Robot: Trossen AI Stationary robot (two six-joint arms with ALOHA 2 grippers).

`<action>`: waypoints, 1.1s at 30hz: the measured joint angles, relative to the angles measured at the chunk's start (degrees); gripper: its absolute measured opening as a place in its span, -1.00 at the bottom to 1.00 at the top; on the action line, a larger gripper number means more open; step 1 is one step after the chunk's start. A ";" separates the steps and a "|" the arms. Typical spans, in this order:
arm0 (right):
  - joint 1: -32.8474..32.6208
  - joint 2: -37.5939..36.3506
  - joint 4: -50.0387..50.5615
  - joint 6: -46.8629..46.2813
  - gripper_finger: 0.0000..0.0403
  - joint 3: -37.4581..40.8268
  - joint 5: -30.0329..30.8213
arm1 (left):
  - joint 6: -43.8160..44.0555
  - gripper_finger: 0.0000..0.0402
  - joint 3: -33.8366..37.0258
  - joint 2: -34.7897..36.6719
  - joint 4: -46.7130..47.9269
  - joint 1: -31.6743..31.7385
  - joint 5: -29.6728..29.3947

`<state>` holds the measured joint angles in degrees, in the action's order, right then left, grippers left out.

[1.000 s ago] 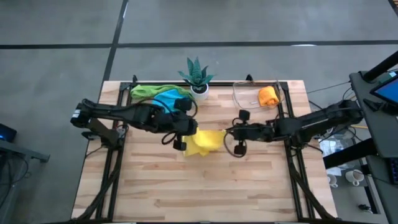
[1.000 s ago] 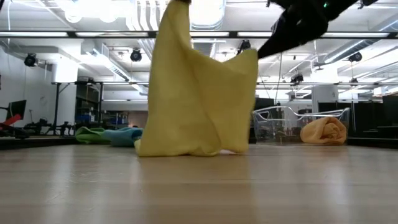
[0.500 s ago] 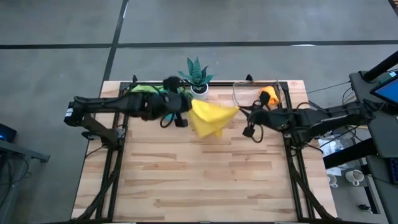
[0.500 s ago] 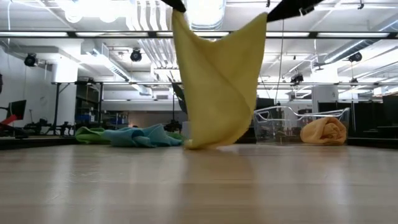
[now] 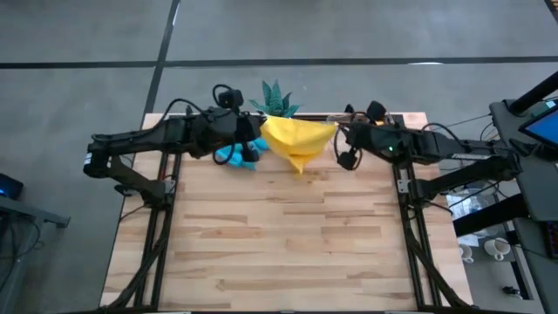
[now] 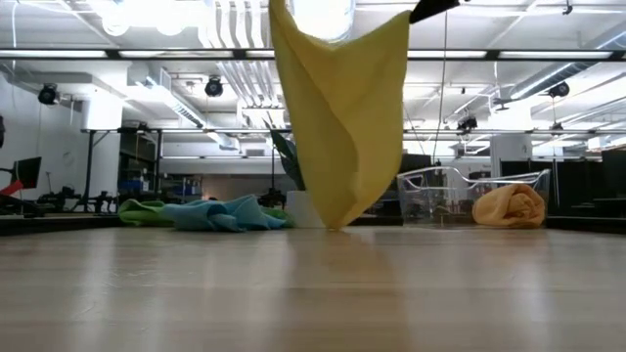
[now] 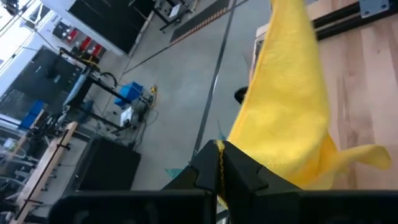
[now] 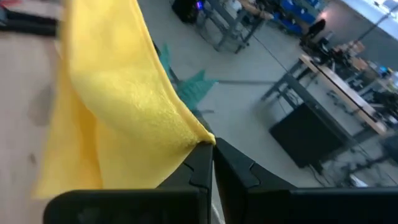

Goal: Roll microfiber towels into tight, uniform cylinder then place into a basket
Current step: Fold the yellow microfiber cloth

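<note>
A yellow microfiber towel (image 5: 296, 141) hangs between my two grippers over the far part of the table, in front of the plant. My left gripper (image 5: 260, 133) is shut on one top corner and my right gripper (image 5: 338, 133) on the other. The towel narrows to a low tip (image 6: 337, 223) at about table height; whether that tip touches the wood, I cannot tell. A blue towel (image 5: 234, 155) and a green towel (image 6: 142, 210) lie crumpled at the far left. The clear basket (image 6: 440, 191) at the far right holds an orange towel roll (image 6: 509, 205). My left gripper pinches one top corner of the yellow towel (image 7: 225, 138) between its two fingers, at their free ends. The cloth hangs down below the hold. My right gripper pinches the other top corner (image 8: 198, 135) between its two fingers, at their free ends. The cloth falls away beneath it, and the top edge runs across to my left gripper.
A spiky green plant (image 5: 277, 98) stands at the far edge behind the hanging towel. Black frame rails (image 5: 161, 218) run along the table's left and right sides. Bare wood (image 5: 279, 235) fills the middle and near part of the table.
Both grippers have risen and gone toward the table's far edge, tipping up toward level, still shut on the yellow towel's corners. The towel's lower part, bunched on the table a second ago, has been drawn up and carried back until only its tip reaches table height.
</note>
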<state>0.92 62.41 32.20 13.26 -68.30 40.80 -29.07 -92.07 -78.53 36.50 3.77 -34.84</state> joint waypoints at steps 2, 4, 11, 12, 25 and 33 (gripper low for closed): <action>1.09 1.13 1.68 -0.09 -0.96 -1.74 0.01 | -0.06 -1.00 0.02 0.95 0.42 0.00 0.00; 1.80 1.78 3.14 -0.13 -0.96 -2.79 -0.01 | -0.06 -1.00 0.02 1.44 0.56 0.02 -0.01; 1.85 2.52 5.85 -0.35 -0.96 -6.53 -0.01 | -2.10 -1.00 0.11 1.46 1.28 0.02 -2.71; 1.85 2.30 6.06 -0.33 -0.96 -7.12 -0.01 | -2.81 -1.00 0.11 1.33 0.49 0.02 -3.69; 1.87 1.51 9.07 -1.25 -0.96 -10.11 -0.23 | -10.39 -1.00 0.54 0.51 -4.51 3.58 -7.68; 3.49 1.49 9.42 -0.81 -0.96 -10.09 -0.24 | -10.83 -1.00 2.67 -4.22 -8.19 11.60 -6.00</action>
<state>4.40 63.90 41.62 12.44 -78.39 40.56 -39.90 -89.41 -82.75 28.31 15.37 -40.84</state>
